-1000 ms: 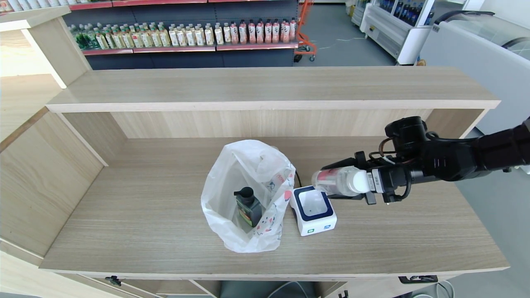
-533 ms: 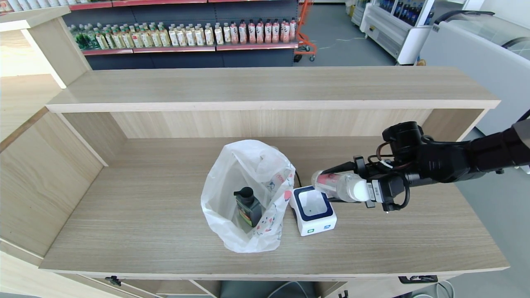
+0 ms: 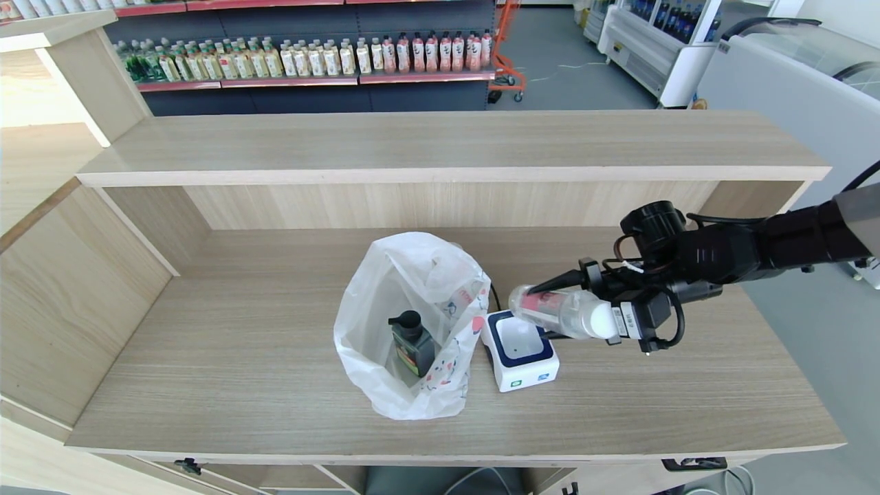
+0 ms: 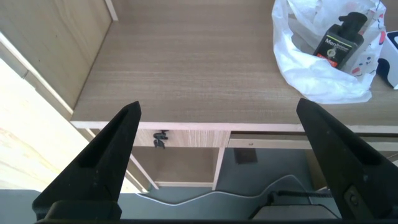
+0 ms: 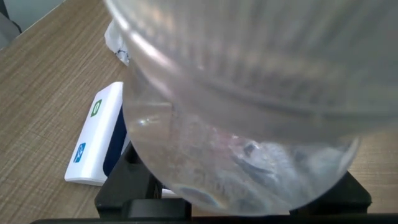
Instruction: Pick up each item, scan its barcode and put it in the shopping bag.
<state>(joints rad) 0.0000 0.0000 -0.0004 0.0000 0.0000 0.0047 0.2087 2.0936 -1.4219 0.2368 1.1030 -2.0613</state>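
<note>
My right gripper (image 3: 560, 309) is shut on a clear plastic bottle (image 3: 560, 311) with a red label and white cap, held lying sideways just above the right edge of the white and blue scanner (image 3: 519, 349). In the right wrist view the bottle (image 5: 242, 106) looms large, with the scanner (image 5: 99, 140) beneath it. The white shopping bag (image 3: 412, 323) stands open left of the scanner and holds a dark pump bottle (image 3: 412, 342). My left gripper (image 4: 217, 162) is open, off the counter's front edge, with the bag (image 4: 323, 56) and pump bottle (image 4: 341, 40) seen farther off.
The wooden counter (image 3: 240, 357) has a raised back ledge (image 3: 447, 148) and a side wall on the left (image 3: 75, 289). A black cable runs behind the scanner. Store shelves with drink bottles (image 3: 309, 58) stand beyond the counter.
My right gripper has moved left and slightly down with the bottle, bringing it further over the scanner. The bag and scanner stayed put.
</note>
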